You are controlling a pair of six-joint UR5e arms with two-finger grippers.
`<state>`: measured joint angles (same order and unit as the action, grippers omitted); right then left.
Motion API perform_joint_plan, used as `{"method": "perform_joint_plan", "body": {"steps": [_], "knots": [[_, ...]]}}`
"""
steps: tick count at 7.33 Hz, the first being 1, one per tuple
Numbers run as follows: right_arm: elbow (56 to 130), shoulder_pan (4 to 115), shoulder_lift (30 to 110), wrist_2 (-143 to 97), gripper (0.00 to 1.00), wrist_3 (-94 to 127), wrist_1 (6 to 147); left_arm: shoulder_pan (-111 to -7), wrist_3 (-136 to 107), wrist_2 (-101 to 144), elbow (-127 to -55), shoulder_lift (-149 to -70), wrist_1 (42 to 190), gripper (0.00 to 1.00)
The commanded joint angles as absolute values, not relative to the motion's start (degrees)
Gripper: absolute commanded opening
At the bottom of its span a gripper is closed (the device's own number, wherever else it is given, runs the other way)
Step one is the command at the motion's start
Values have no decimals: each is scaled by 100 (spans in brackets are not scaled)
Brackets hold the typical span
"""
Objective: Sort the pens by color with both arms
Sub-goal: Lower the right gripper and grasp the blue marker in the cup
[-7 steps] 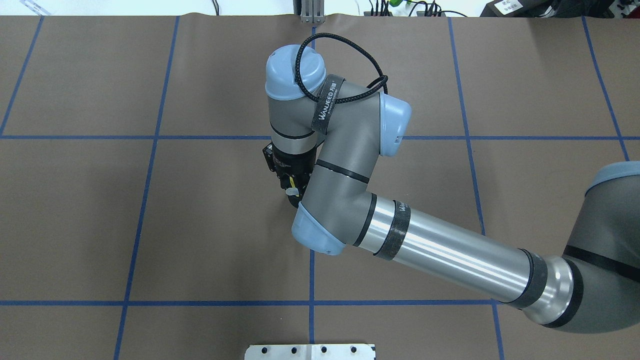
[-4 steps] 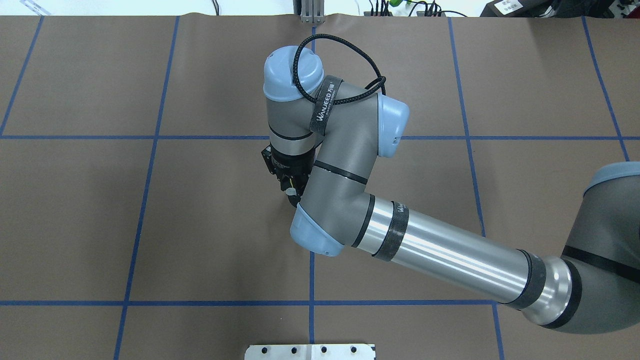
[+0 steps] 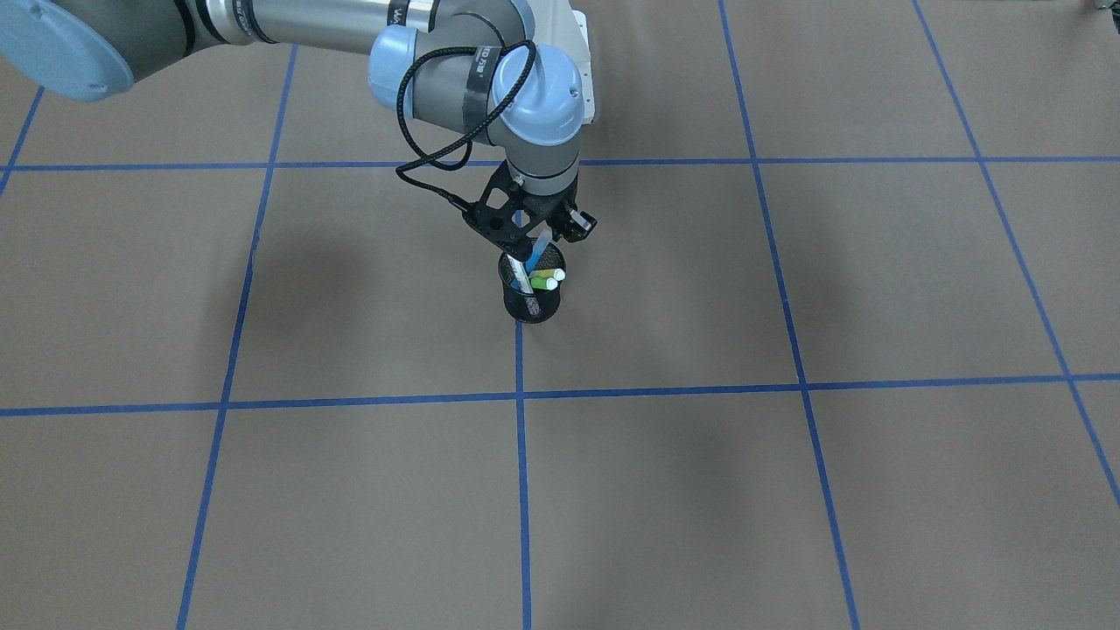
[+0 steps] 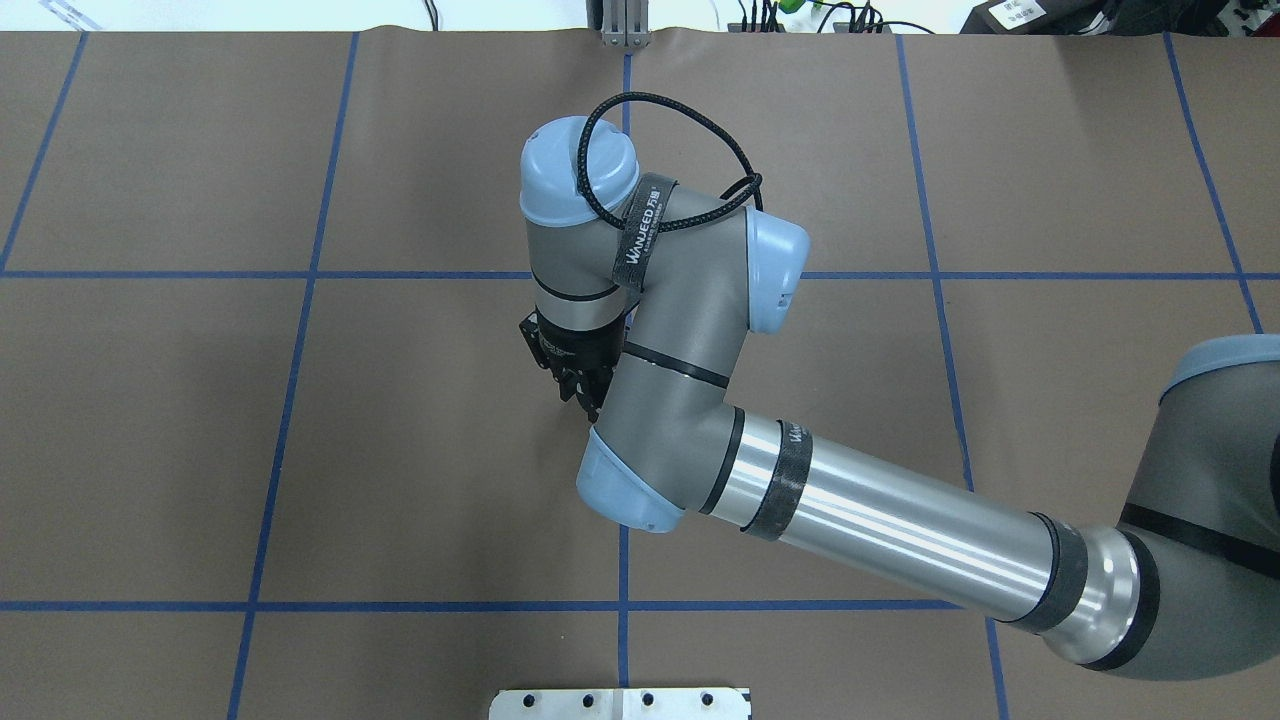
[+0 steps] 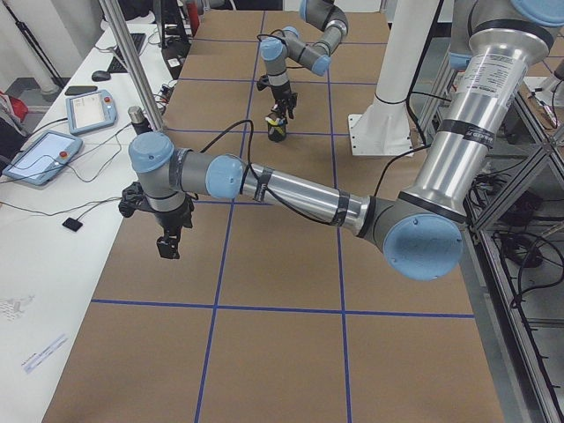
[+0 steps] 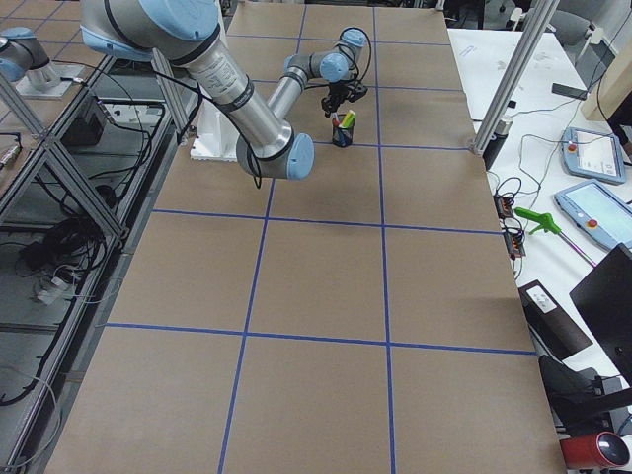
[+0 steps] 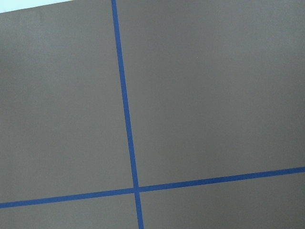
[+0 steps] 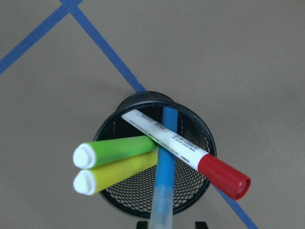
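A black mesh cup (image 8: 143, 202) stands on a blue tape line and holds all the pens: the blue pen (image 8: 167, 162), the white pen with red cap (image 8: 171, 138), the green pen (image 8: 119, 150) and the yellow pen (image 8: 119, 171). My right gripper (image 3: 538, 241) hangs straight over the cup (image 3: 529, 308). Its fingertips (image 8: 143, 224) stand either side of the blue pen's clear top, with a gap on one side. My left gripper (image 5: 166, 247) hangs above bare table far from the cup; I cannot tell whether it is open.
Brown table cover with a blue tape grid (image 4: 310, 275). A metal plate (image 4: 620, 703) lies at the near edge. The white pedestal (image 5: 379, 132) stands by the table. A side desk with tablets (image 5: 44, 154) and a metal post (image 5: 132, 88) flank it.
My right arm's wrist has shifted slightly toward the robot and to the left in the overhead view. The pale pen tip seen beside the gripper before is now hidden under it.
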<state>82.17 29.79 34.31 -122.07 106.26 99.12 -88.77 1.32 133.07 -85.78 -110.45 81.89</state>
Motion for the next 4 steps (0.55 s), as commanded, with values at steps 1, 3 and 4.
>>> {"method": "perform_joint_plan", "body": {"steps": [1, 3, 4], "knots": [[8209, 2962, 3428, -12147, 41, 10626, 9905, -8877, 132, 13307, -8578, -11048, 8183, 100], [8218, 2971, 3436, -12129, 41, 10487, 9905, -8877, 132, 13307, -8587, -11048, 8183, 100], [8226, 2997, 3437, -12129, 41, 10459, 9905, -8877, 132, 13307, -8587, -11048, 8191, 100]]}}
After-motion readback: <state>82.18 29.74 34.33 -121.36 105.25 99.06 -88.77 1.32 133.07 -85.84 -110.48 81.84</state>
